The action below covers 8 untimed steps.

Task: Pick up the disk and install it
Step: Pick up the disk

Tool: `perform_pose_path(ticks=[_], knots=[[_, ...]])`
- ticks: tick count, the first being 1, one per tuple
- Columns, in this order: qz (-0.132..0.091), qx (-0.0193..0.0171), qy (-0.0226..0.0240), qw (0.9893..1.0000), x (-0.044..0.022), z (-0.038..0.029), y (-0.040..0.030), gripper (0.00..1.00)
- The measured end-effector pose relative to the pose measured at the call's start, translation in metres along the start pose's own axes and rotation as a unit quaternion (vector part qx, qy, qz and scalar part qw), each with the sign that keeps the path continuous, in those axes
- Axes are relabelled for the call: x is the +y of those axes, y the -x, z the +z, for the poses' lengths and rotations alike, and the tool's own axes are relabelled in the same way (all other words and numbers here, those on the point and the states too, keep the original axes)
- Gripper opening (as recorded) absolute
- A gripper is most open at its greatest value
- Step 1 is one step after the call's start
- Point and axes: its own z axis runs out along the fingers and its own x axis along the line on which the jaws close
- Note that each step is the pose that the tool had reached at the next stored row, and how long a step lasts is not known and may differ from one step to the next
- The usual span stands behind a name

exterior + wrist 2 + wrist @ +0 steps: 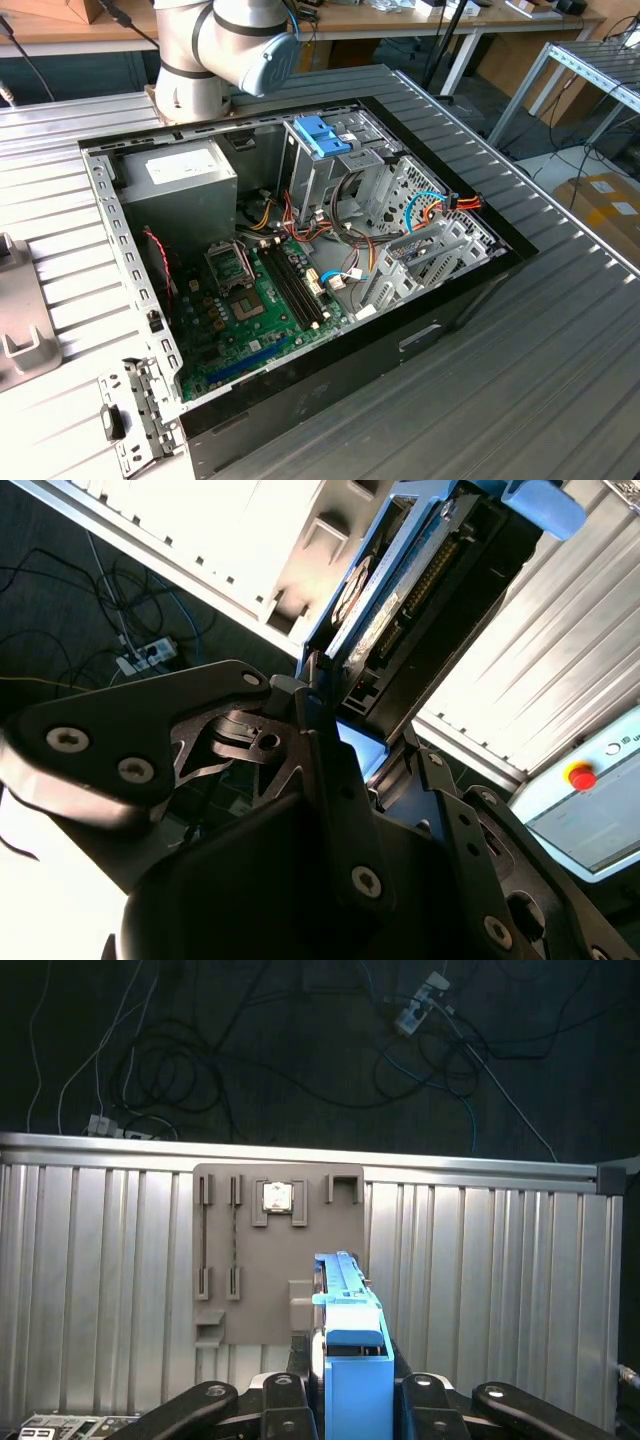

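My gripper (362, 735) is shut on the disk (400, 590), a flat dark drive with blue side rails and a connector row along one end. In the first wrist view the disk (350, 1295) stands edge-on between the fingers of the gripper (352, 1365), held over a grey holder plate (230, 1260) on the ribbed metal table. In the exterior view the open computer case (480, 275) lies on its side, with a metal drive cage (400, 190) at its far right.
Inside the case are a grey power supply (180, 175), a green motherboard (250, 300), loose cables (440, 205) and a blue latch (322, 135) on a cage. The arm's base (200, 60) stands behind the case. A red stop button (580, 776) sits beside the table; cables (180, 1060) lie on the floor.
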Motion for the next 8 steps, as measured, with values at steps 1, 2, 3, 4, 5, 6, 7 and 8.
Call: perform_pose_path(ticks=[1, 2, 3, 4, 5, 6, 7, 8], knots=[[0.000, 0.0000, 0.0000, 1.0000, -0.0003, 0.0000, 0.0000, 0.37], [0.000, 0.0000, 0.0000, 1.0000, -0.0007, -0.0001, 0.0000, 0.37], [0.000, 0.0000, 0.0000, 1.0000, -0.0011, 0.0000, -0.0001, 0.37], [0.000, 0.0000, 0.0000, 1.0000, -0.0015, -0.0001, -0.0001, 0.37], [0.000, 0.0000, 0.0000, 1.0000, -0.0021, -0.0001, -0.0001, 0.37], [0.000, 0.0000, 0.0000, 1.0000, -0.0045, -0.0002, -0.0002, 0.37], [0.000, 0.0000, 0.0000, 1.0000, -0.0063, -0.0003, -0.0003, 0.37], [0.000, 0.0000, 0.0000, 1.0000, -0.0112, -0.0004, -0.0005, 0.37]])
